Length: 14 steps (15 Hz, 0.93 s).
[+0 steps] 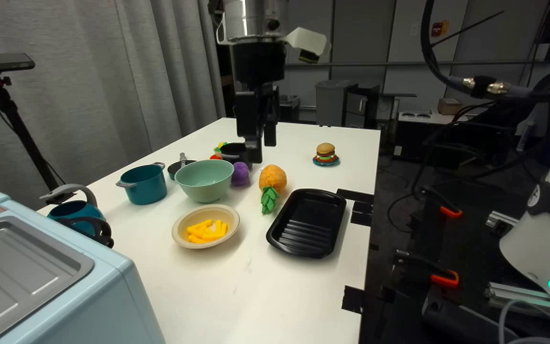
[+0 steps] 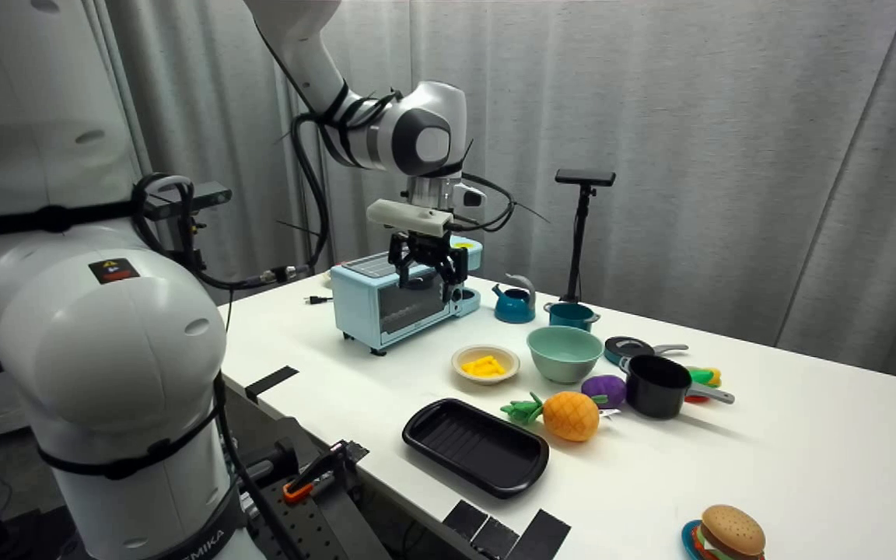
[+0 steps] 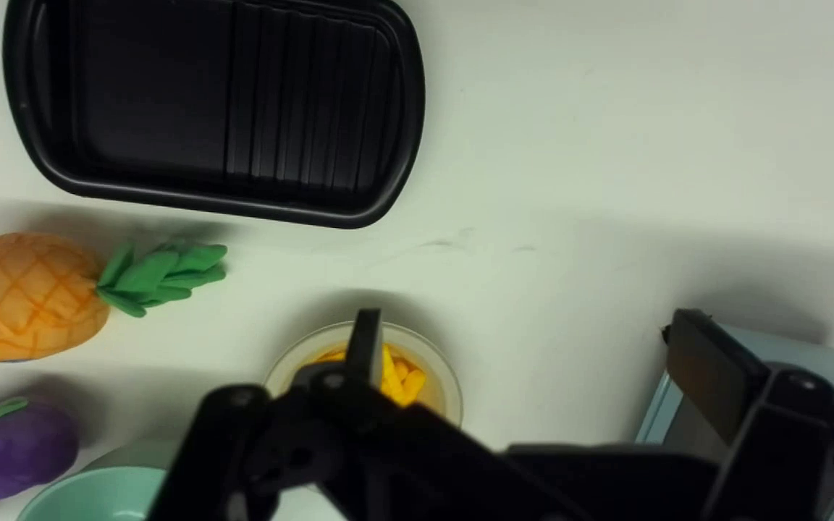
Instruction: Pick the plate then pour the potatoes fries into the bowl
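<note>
Black two-finger tool [image 3: 531, 354] is wide: fingers well apart, white surface [image 3: 562, 289] showing between them in the wrist view. It hangs above the surface, fingers down. Shallow round cream-beige plate [image 1: 233, 223] sits flat on the surface, small heap of bright yellow stick-shaped fries [image 1: 206, 232] in it. Wrist view: one finger blocks part of plate and fries, the other part of the boxy pale blue toaster oven [image 2: 401, 311]. Deep round mint-green bowl [image 1: 206, 184] stands just beside the plate, on its far side in an exterior view. Same view: round teal pot [image 1: 146, 186] with two grey handles left of the bowl, brown-bunned toy burger [image 1: 326, 151] far right. In an exterior view, black ribbed rectangular tray [image 2: 477, 447] is on the near side of the surface, orange plush pineapple [image 2: 570, 416] with green leaves just beyond it. Right of the bowl there: round purple plush [image 2: 603, 390], then deep black saucepan [image 2: 656, 386] with grey handle; dark shallow pan [image 2: 625, 348] beyond, partly hidden. Round teal kettle [image 2: 514, 306] with grey handle stands just right of the oven.
</note>
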Motion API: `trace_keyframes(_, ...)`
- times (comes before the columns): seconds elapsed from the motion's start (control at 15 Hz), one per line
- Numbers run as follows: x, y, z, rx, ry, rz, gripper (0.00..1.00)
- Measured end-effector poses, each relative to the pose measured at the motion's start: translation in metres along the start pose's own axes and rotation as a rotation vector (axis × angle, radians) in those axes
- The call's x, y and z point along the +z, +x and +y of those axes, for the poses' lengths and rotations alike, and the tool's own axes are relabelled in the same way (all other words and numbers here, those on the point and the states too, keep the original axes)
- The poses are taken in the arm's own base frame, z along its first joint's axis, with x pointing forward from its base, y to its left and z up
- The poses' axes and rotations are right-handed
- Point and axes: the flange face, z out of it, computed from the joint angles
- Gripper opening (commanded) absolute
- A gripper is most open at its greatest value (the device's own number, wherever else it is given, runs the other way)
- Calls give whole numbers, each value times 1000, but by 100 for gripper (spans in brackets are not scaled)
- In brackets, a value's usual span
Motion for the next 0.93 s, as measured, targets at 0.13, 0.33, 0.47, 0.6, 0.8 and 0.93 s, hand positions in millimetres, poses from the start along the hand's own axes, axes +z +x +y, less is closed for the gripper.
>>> trace_keyframes(0.13,19,6,-10,-62,-29,0,100)
trace_keyframes(0.33,47,14,-18,-149,-70,8,100)
trace_keyframes(0.47,64,21,-19,-195,-89,20,100)
trace_keyframes(0.6,76,29,-19,-234,-101,37,100)
trace_keyframes(0.8,97,42,-26,-299,-114,62,100)
trace_keyframes(0.93,112,49,-36,-338,-113,73,100)
